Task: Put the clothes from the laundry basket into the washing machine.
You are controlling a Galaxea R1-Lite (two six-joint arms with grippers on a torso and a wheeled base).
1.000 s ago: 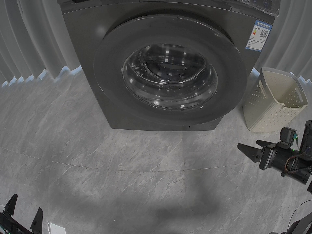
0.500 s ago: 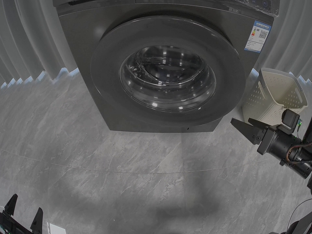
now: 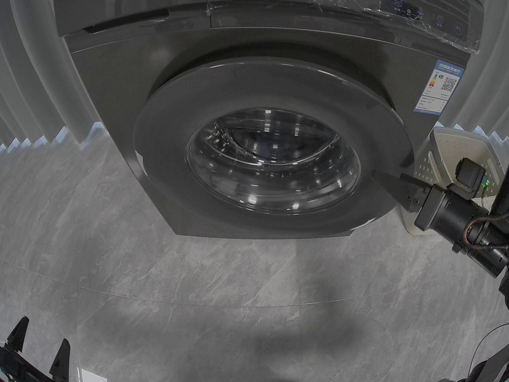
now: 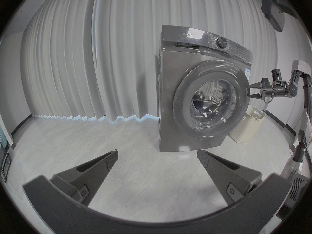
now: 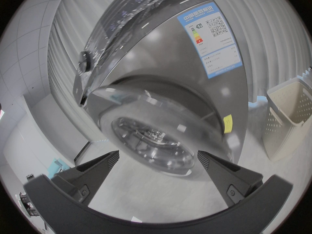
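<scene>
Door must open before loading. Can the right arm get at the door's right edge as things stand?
Probably yes: the open right claw hangs right at that edge of the door, with nothing between them.

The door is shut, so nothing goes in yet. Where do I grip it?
Probably the door by its right edge, coming from the right: the rim stands proud there with a dark gap behind it, and the open right gripper sits beside it.
</scene>
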